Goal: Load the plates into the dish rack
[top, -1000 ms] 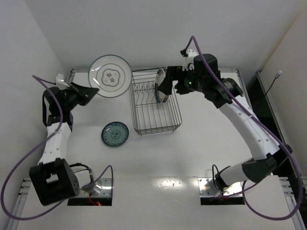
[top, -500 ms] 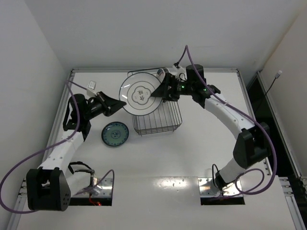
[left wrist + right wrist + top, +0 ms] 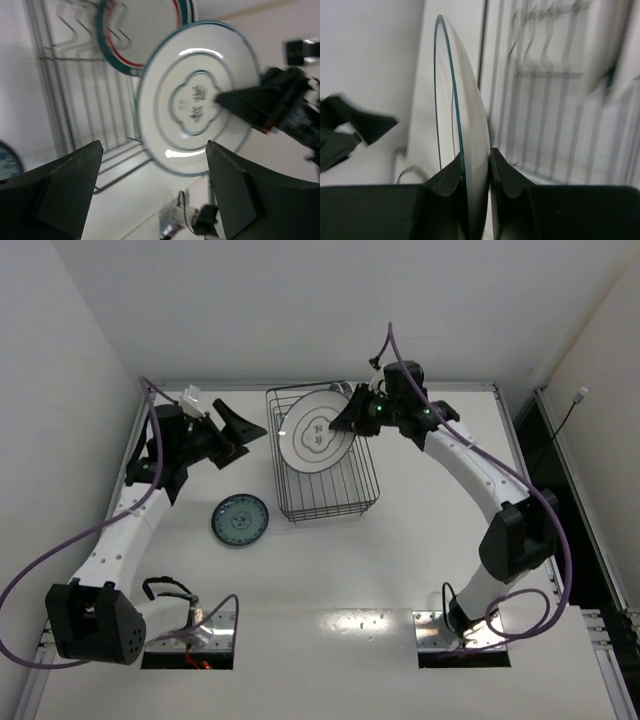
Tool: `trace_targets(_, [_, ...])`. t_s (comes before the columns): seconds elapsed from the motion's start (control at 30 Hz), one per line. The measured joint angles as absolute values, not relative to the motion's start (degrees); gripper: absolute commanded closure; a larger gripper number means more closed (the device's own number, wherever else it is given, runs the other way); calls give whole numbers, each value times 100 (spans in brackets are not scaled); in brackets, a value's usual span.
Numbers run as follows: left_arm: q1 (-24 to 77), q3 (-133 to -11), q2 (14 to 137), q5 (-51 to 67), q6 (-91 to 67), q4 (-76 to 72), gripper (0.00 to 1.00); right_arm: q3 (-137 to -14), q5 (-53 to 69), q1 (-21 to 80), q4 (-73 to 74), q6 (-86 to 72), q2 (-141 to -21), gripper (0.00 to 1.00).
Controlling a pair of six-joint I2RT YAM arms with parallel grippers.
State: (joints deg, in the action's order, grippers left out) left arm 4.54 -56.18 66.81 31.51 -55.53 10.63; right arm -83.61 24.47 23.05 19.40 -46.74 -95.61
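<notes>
Grips a white plate (image 3: 313, 433) with thin dark rings and a lobed centre motif by its rim in the narrowly closed right gripper (image 3: 475, 170), tilted over the dish rack's (image 3: 325, 512) far half, near a green-and-red-rimmed plate (image 3: 145, 30) standing inside. Holds the left gripper (image 3: 248, 438) spread wide and empty beside the rack's left edge, apart from the plate. Shows a small teal plate (image 3: 240, 520) flat on the white table (image 3: 400, 550), white walls (image 3: 300, 300) close around.

We see a robot lab. White walls (image 3: 70, 340) box a counter (image 3: 330, 570) bearing two bolted, cabled arms (image 3: 480, 475).
</notes>
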Motion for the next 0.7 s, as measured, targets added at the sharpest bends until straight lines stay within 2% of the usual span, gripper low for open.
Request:
trace_targets(0.13, [117, -6263, 6724, 2386, -4772, 2178, 17, -9935, 552, 2486, 3148, -4040, -9828, 100])
trace_targets(0.3, [-342, -6222, 6748, 1966, -4202, 3111, 17, -11539, -1546, 3079, 3802, -3133, -10475, 100])
trace_targets(0.5, [-582, -6121, 6731, 1922, -3854, 3577, 17, -12199, -3146, 3647, 4121, -2185, -11583, 100])
trace_targets(0.7, [-814, -6058, 6700, 1920, -3634, 3787, 17, -12180, -3776, 3684, 4136, -1682, -12357, 100])
